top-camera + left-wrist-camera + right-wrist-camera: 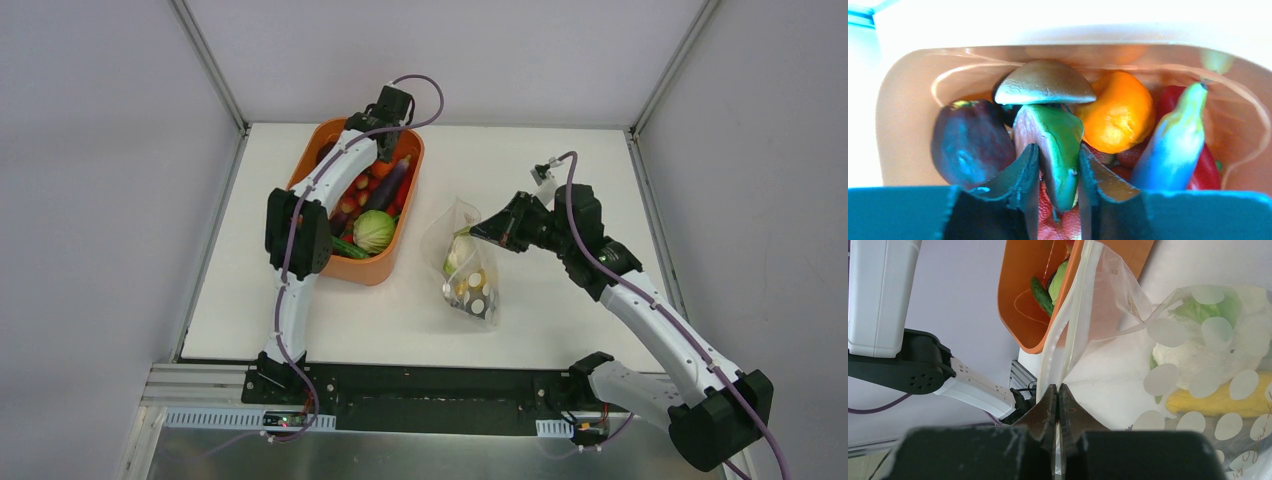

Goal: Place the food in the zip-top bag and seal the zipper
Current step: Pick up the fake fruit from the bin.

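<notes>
While my right tool (1058, 391) pinches the zipper (1064, 320), holding the zip-top bag (1108, 300) open on the desk (560, 180) with cauliflower (1193, 360) inside, my left tool (1057, 156) clamps a green wedge (1058, 132) in the orange tub (903, 110). Most of the food is unbagged and the bag is unsealed.

The zip-top bag (1108, 310) is thin clear glossy plastic film, the orange tub (370, 268) smooth shiny plastic, the melon slice (1050, 125) glossy, and the left gripper (1057, 152) has matt, rough black fingers.

Left tool (1057, 152) grips partly closed; right tool (1058, 390) pinched tight.
</notes>
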`<state>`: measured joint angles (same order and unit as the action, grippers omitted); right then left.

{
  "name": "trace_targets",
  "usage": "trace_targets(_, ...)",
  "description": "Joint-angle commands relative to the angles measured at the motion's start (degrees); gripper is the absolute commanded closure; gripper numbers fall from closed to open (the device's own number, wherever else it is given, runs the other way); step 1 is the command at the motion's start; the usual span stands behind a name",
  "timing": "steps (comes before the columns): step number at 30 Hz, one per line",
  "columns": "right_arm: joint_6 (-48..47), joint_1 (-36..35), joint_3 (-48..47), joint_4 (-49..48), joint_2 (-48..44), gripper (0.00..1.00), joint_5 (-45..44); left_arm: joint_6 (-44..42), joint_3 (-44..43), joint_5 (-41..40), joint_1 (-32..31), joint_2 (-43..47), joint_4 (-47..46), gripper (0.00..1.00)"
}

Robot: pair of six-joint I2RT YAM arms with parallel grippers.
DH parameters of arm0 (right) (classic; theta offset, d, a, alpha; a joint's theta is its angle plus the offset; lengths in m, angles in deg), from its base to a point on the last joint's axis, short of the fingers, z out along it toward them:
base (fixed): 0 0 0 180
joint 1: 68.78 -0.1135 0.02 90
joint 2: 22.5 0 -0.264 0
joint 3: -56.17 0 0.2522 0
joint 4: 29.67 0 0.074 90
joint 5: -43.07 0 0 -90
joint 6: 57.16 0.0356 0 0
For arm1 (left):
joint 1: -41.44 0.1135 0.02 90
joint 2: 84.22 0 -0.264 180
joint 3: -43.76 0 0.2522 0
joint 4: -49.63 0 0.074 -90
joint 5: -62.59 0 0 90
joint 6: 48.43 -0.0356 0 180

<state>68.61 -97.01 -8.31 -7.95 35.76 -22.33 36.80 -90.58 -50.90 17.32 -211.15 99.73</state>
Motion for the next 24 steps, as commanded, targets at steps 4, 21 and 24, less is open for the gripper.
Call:
trace_targets(4, -0.3, 0.0, -0.8, -2.4, 0.1, 1.00, 1.5, -1.3, 3.7, -2.1, 0.1, 6.2, -3.5, 0.99)
trace_targets(21, 0.9, 0.0, 0.0, -2.9, -1.2, 1.00, 1.0, 7.2, 22.0, 3.6, 0.1, 36.3, -13.6, 1.00)
trace_targets(24, 1.1, 0.1, 0.2, -2.9, -1.5, 1.00, 0.9, 9.1, 24.0, 4.6, 0.1, 40.7, -13.1, 1.00)
